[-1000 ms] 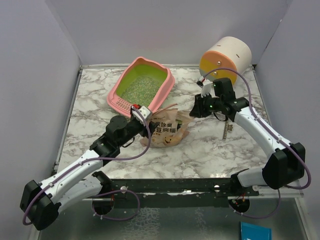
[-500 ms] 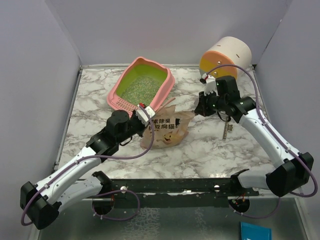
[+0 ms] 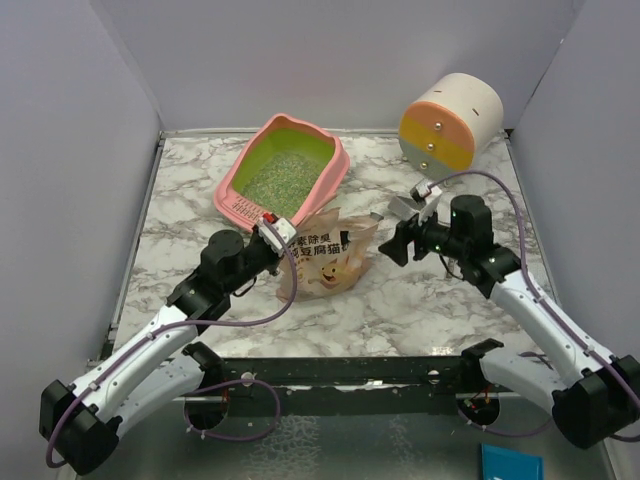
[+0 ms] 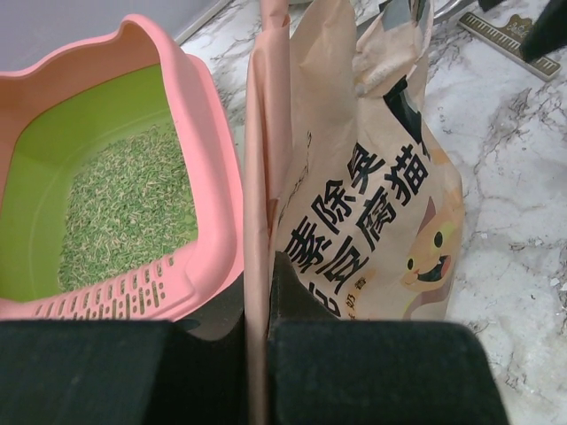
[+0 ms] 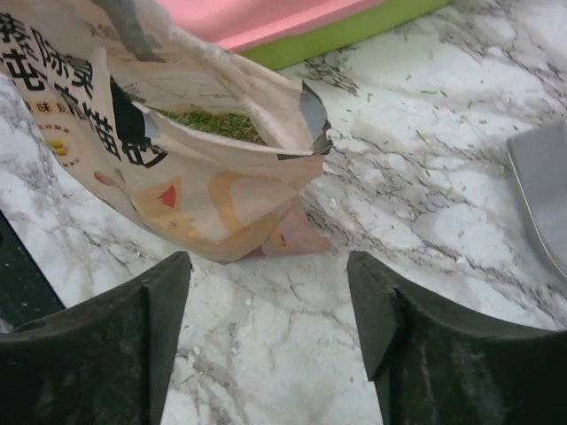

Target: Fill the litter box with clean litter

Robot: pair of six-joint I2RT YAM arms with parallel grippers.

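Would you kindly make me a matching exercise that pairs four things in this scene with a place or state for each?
Column one
1. litter box
2. pouch
3. left claw
4. right claw

Column two
A. open, holding nothing
B. pink rim, green litter inside
C. shut on the side edge of the pouch
D. torn open at the top, standing between the two arms

Right pairs: 1-B, 2-D, 3-C, 4-A
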